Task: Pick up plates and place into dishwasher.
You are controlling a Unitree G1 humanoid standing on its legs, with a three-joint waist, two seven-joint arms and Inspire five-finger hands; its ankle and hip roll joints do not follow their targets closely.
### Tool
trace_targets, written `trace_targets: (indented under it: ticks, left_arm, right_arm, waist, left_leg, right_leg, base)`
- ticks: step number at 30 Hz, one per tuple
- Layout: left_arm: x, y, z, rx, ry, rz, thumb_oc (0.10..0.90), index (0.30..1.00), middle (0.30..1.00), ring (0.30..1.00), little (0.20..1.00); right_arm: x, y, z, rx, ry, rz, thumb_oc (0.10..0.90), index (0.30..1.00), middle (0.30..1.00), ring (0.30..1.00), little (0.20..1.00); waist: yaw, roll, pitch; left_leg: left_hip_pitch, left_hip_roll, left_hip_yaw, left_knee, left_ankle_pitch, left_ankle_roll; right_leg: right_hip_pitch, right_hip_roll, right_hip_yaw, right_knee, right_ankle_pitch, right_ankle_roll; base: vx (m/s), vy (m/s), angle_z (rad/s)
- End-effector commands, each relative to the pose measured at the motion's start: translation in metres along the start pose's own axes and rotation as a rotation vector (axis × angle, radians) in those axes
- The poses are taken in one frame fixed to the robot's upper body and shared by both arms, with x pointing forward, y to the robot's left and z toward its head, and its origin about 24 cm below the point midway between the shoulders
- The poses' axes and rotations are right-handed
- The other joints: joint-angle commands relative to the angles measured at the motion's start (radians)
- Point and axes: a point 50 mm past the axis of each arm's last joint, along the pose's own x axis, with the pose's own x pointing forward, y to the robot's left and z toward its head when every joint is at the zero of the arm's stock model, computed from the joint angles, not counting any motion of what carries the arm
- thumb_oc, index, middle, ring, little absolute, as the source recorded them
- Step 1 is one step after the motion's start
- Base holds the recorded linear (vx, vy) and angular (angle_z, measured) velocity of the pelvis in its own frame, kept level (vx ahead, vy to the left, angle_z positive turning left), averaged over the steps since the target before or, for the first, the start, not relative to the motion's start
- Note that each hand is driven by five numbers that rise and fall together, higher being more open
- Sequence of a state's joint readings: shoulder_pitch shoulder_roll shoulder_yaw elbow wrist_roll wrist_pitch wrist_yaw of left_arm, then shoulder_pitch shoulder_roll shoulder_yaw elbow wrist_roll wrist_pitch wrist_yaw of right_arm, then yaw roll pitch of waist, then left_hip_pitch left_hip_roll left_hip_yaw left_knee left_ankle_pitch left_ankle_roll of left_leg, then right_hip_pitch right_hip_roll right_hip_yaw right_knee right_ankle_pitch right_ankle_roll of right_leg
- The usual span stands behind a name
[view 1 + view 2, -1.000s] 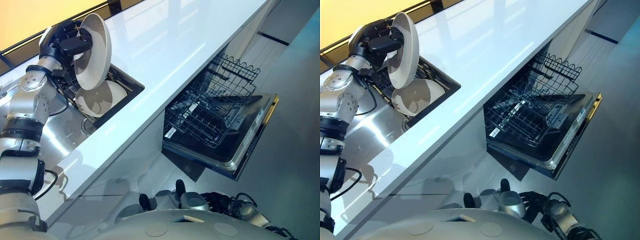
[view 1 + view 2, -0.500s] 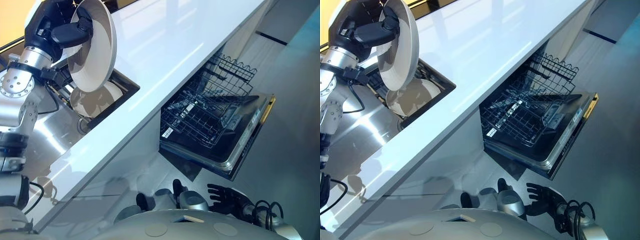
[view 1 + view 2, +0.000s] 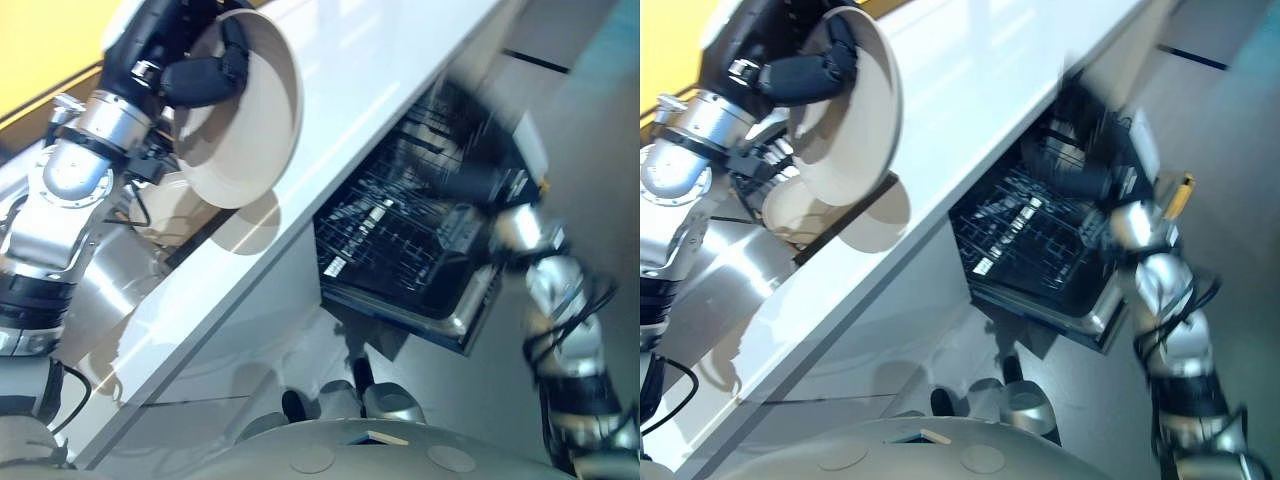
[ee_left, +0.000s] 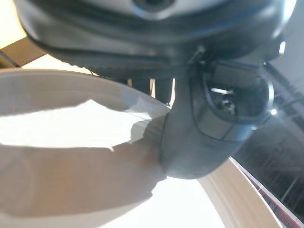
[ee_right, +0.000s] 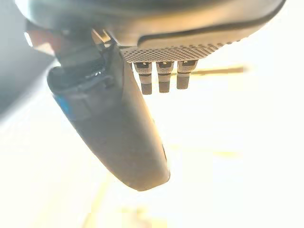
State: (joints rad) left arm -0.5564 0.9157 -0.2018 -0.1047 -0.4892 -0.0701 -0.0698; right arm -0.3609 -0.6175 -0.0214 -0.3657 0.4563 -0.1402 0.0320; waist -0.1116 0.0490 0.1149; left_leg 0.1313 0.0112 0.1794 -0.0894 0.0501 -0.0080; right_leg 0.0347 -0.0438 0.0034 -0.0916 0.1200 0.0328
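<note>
My left hand (image 3: 195, 75) is clenched on the rim of a cream plate (image 3: 245, 120), thumb pressed across its inner face, and I hold it tilted on edge above the white desk (image 3: 360, 60), near the desk's front edge. Just behind it another plate (image 3: 790, 205) lies in the sink (image 3: 110, 280). To my right the dishwasher (image 3: 415, 255) stands open below the desk, its dark wire rack (image 3: 1040, 235) pulled out. My right hand (image 3: 475, 180) is raised in front of that rack; it is blurred there, but my right wrist view shows its fingers released, holding nothing.
</note>
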Motion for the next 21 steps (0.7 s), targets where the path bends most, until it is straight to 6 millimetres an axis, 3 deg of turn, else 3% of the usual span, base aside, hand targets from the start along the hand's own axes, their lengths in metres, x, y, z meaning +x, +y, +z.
trace_targets:
  ticks: [1,5,8,15,20,21]
  left_arm:
    - [0.024,0.02,0.041,0.053,-0.2,0.095,0.1,0.3,0.3,0.3,0.2]
    - [0.021,0.016,0.038,0.057,-0.178,0.074,0.1,0.3,0.3,0.3,0.2]
    - [0.015,0.018,0.035,0.06,-0.167,0.091,0.1,0.3,0.3,0.3,0.2]
    - [0.015,0.018,0.03,0.047,-0.171,0.127,0.1,0.3,0.3,0.3,0.2]
    - [0.017,0.016,0.033,0.085,-0.192,0.172,0.1,0.3,0.3,0.3,0.2]
    - [0.018,0.015,0.034,0.106,-0.21,0.186,0.1,0.3,0.3,0.3,0.2]
  right_arm:
    - [-0.004,0.003,-0.013,-0.099,0.088,0.029,0.8,0.9,0.9,0.9,0.9]
    - [-0.009,-0.01,-0.028,-0.217,0.234,0.013,0.8,0.9,0.9,0.9,0.9]
    - [-0.014,-0.016,-0.033,-0.16,0.285,0.015,0.8,0.9,0.9,0.9,0.9]
    - [-0.006,-0.008,-0.02,-0.077,0.128,-0.008,0.8,0.9,0.9,0.9,0.9]
    - [-0.007,0.007,-0.025,0.117,0.172,0.071,0.8,0.9,0.9,0.9,0.9]
    - [-0.008,0.017,-0.031,0.261,0.206,0.096,0.8,0.9,0.9,0.9,0.9]
  waist:
    - [0.007,-0.029,-0.105]
    - [0.008,-0.038,-0.106]
    - [0.009,-0.04,-0.106]
    - [0.009,-0.041,-0.107]
    - [0.01,-0.042,-0.111]
    - [0.013,-0.044,-0.112]
  left_leg:
    - [-0.006,-0.025,-0.016,0.002,-0.05,0.003]
    - [-0.009,-0.022,-0.017,0.002,-0.049,-0.001]
    - [-0.01,-0.02,-0.016,0.002,-0.049,-0.001]
    - [-0.013,-0.024,-0.023,0.002,-0.05,0.002]
    - [-0.013,-0.025,-0.026,0.002,-0.051,0.005]
    - [-0.013,-0.026,-0.026,0.002,-0.05,0.005]
  right_leg:
    - [0.058,0.013,-0.039,0.005,-0.06,0.038]
    - [0.054,0.015,-0.04,0.004,-0.057,0.04]
    - [0.052,0.016,-0.041,0.004,-0.056,0.039]
    - [0.051,0.015,-0.035,0.004,-0.053,0.04]
    - [0.051,0.012,-0.034,0.005,-0.054,0.042]
    - [0.053,0.011,-0.036,0.005,-0.055,0.041]
  base:
    - [-0.01,-0.023,0.26]
    - [-0.01,-0.014,0.11]
    - [0.0,0.0,0.0]
    - [0.0,0.002,-0.01]
    - [0.0,0.0,0.0]
    - [0.0,0.0,0.0]
